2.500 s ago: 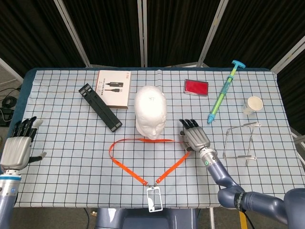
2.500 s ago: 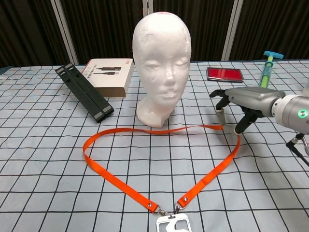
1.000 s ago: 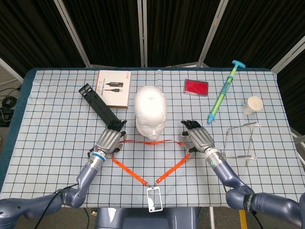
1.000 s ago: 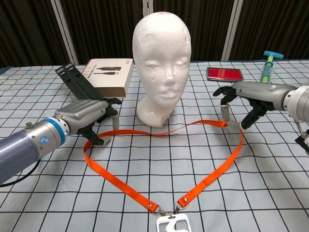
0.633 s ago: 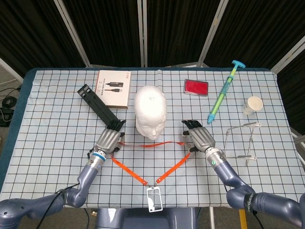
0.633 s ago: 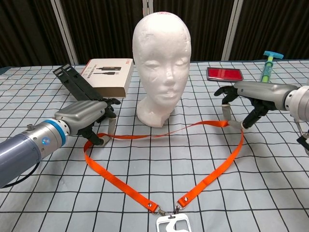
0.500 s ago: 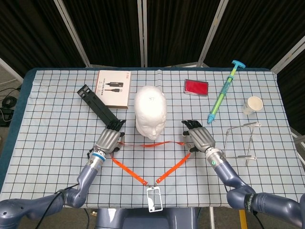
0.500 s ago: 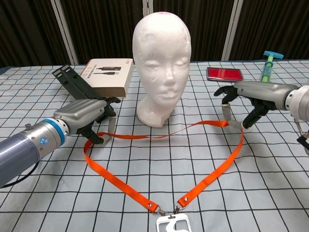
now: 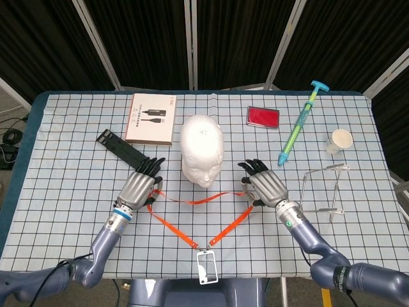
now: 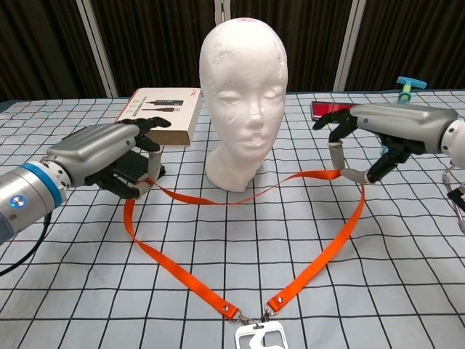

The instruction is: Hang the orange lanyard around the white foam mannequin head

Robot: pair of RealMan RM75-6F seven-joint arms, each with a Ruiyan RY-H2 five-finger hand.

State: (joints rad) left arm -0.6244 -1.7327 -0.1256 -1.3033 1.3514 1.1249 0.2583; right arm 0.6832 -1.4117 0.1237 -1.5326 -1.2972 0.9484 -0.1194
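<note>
The white foam mannequin head (image 9: 202, 150) (image 10: 243, 94) stands upright at the table's middle. In front of it the orange lanyard (image 9: 174, 226) (image 10: 176, 269) forms a heart-shaped loop, with its clear badge holder (image 9: 206, 265) (image 10: 259, 338) at the near edge. My left hand (image 9: 140, 185) (image 10: 109, 156) pinches the loop's left side and holds it above the cloth. My right hand (image 9: 265, 185) (image 10: 378, 138) pinches the right side, also raised. The strap's far span sags between both hands, just in front of the head's base.
A black folding stand (image 9: 118, 146) lies behind my left hand, next to a white product box (image 9: 151, 118) (image 10: 161, 113). A red case (image 9: 262, 116), a green-blue syringe (image 9: 299, 125), a paper cup (image 9: 339, 141) and a thin wire-frame stand (image 9: 323, 188) occupy the right side.
My left hand came in from the table's left edge and took the strap. Both hands have lifted the loop's sides off the cloth. The black stand slid left and turned.
</note>
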